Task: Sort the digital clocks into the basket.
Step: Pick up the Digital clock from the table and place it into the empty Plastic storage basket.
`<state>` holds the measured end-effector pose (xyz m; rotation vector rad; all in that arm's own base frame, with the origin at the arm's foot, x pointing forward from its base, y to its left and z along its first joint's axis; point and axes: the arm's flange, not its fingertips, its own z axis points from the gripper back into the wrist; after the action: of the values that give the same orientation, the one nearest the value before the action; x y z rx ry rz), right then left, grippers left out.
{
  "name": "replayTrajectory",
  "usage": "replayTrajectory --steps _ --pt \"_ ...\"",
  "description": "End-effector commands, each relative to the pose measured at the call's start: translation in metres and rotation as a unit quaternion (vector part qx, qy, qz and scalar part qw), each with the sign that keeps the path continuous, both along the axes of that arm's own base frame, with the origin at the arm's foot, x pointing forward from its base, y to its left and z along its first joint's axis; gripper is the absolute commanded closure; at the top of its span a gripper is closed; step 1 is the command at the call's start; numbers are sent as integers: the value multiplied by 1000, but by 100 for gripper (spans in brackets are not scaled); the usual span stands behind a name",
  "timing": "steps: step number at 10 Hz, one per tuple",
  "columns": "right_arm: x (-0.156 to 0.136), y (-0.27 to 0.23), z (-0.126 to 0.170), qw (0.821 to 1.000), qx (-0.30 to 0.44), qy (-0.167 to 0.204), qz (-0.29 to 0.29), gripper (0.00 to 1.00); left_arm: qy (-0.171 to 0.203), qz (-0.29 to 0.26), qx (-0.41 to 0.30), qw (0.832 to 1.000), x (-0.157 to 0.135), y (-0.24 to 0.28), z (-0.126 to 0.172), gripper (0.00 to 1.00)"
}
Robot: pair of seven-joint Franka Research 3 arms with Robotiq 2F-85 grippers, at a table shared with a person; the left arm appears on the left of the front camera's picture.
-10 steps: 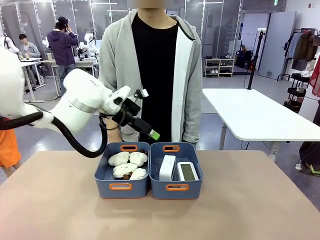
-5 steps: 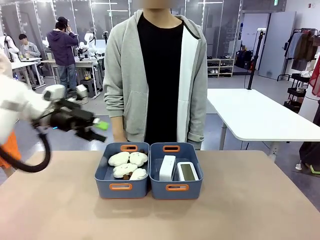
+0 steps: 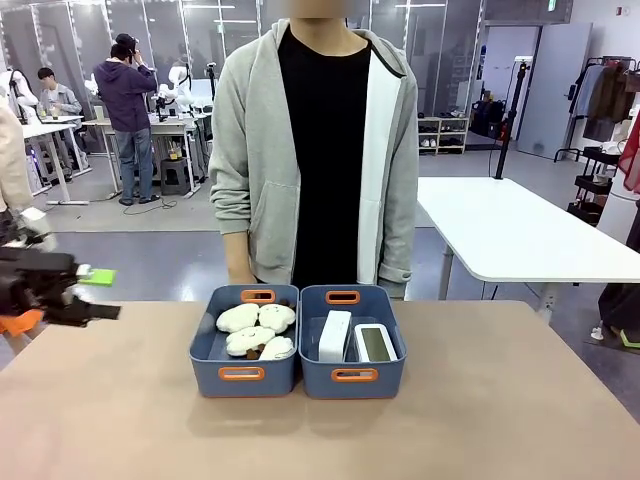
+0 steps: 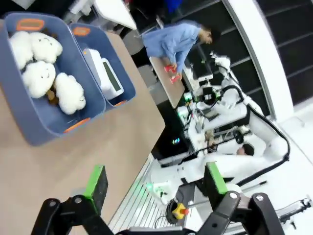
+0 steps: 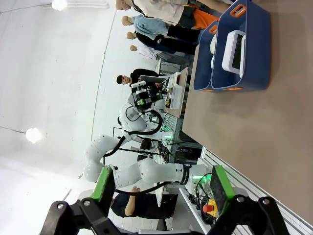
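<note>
Your left tool (image 3: pixel 95 293) has swung back from over the bins to the counter's left edge, fingers apart and empty. Both digital clocks (image 3: pixel 350 338) sit in the basket (image 3: pixel 352 380); sorting looks complete.

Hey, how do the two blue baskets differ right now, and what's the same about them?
The left basket holds cream fluffy plush toys; the right basket holds the two white digital clocks. The left basket's contents lie in a loose heap, while in the right basket one clock stands on edge and the other shows its grey-green display. Both are blue rectangular bins with orange-rimmed handle slots, standing side by side and touching.
</note>
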<state>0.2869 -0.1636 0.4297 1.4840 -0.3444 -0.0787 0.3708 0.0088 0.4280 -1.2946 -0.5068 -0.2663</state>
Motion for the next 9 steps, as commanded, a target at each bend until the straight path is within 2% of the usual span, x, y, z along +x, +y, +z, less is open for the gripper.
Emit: replayTrajectory --steps 1,2,3,9 --pt "0 0 2 1000 4 -10 0 0 -19 52 -43 998 -21 27 -16 0" --pt "0 0 2 1000 4 -10 0 0 -12 81 -42 996 -29 40 -26 0" --pt "0 0 2 1000 4 -10 0 0 -2 30 -17 999 -6 24 -4 0" --pt "0 0 2 1000 4 -10 0 0 -2 30 -17 999 -6 24 -4 0"
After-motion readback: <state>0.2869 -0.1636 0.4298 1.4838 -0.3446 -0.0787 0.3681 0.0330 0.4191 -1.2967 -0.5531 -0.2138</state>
